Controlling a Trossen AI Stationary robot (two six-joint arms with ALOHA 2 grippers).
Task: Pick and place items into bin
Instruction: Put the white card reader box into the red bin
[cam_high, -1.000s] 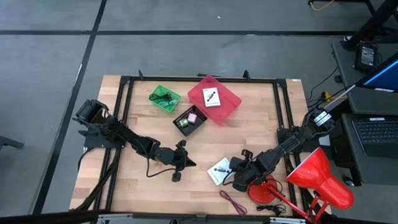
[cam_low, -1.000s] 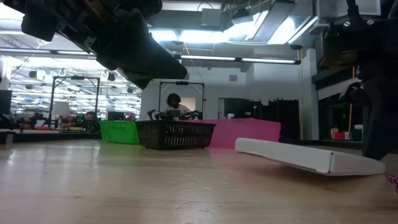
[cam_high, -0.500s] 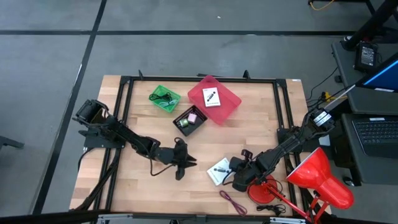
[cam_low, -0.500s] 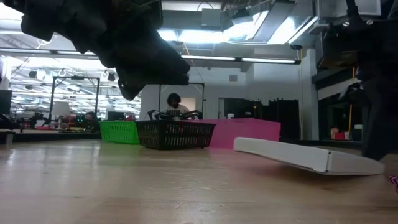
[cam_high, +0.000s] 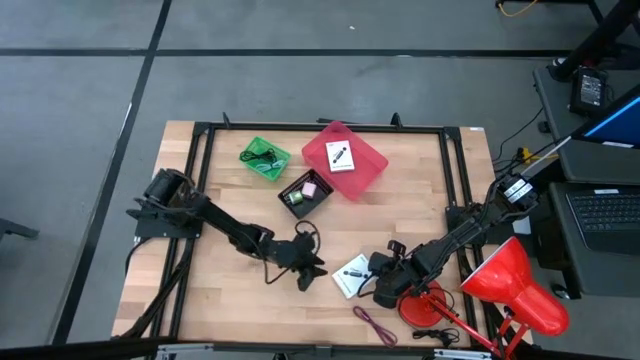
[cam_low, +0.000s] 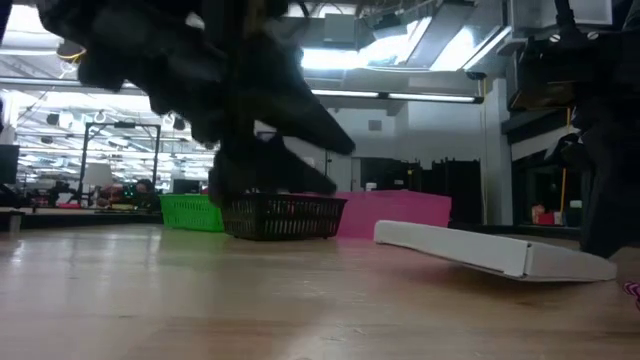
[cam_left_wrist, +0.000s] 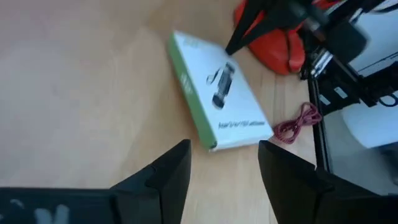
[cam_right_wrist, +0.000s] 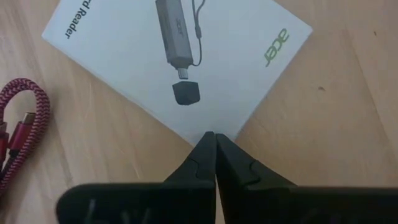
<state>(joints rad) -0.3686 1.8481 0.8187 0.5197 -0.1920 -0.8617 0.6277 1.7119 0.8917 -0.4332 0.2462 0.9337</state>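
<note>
Although the low view was partly blocked by the blurred left arm, the left wrist view showed the left gripper (cam_left_wrist: 221, 168) spread wide, empty, just short of the white box (cam_left_wrist: 217, 90) on the table. The right wrist view showed the right gripper (cam_right_wrist: 215, 142) pinched shut at the box's corner, the maroon cord (cam_right_wrist: 18, 130) beside it.

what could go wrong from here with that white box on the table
1. The right gripper is shut with its tips at a corner of the white box, which sits tilted with one end raised in the low view; a nudge could slide it instead of lifting it.
2. The left gripper is open and aimed at the same box, so the arms could bump.
3. The red cord beside the box could snag.
</note>
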